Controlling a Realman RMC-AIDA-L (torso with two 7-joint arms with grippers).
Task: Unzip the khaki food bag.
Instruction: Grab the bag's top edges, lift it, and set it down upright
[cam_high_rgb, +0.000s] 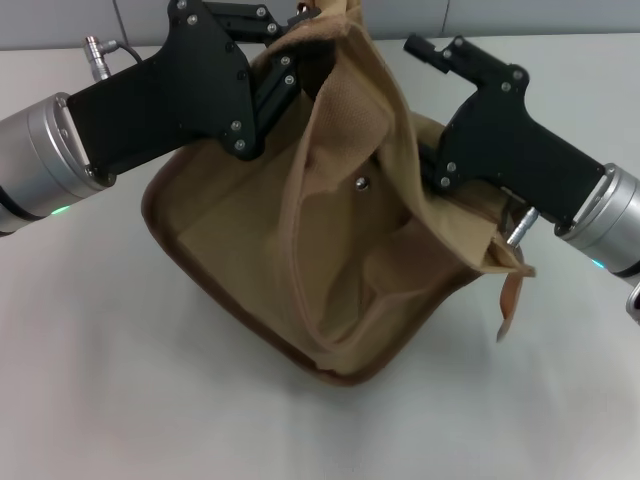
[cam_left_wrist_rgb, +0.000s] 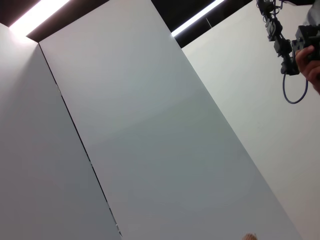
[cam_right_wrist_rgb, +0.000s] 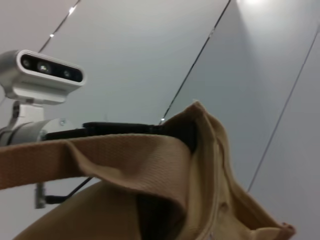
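Observation:
The khaki food bag (cam_high_rgb: 330, 260) is tipped up on the white table (cam_high_rgb: 120, 380), its front pocket and metal snap (cam_high_rgb: 362, 183) facing me. A wide strap handle (cam_high_rgb: 340, 90) drapes over the front. My left gripper (cam_high_rgb: 300, 50) is at the bag's raised top end and seems shut on the fabric there; it shows as a black shape in the right wrist view (cam_right_wrist_rgb: 180, 131) against the bag (cam_right_wrist_rgb: 150, 165). My right gripper (cam_high_rgb: 425, 170) is pressed against the bag's right side, one tip hidden behind the fabric, the other in plain view. The zipper and its pull are hidden.
A brown tab (cam_high_rgb: 510, 295) hangs from the bag's right corner. My left wrist camera (cam_right_wrist_rgb: 42, 75) shows in the right wrist view. The left wrist view shows only wall panels (cam_left_wrist_rgb: 150, 125) and a person's hand with equipment (cam_left_wrist_rgb: 300, 45) far off.

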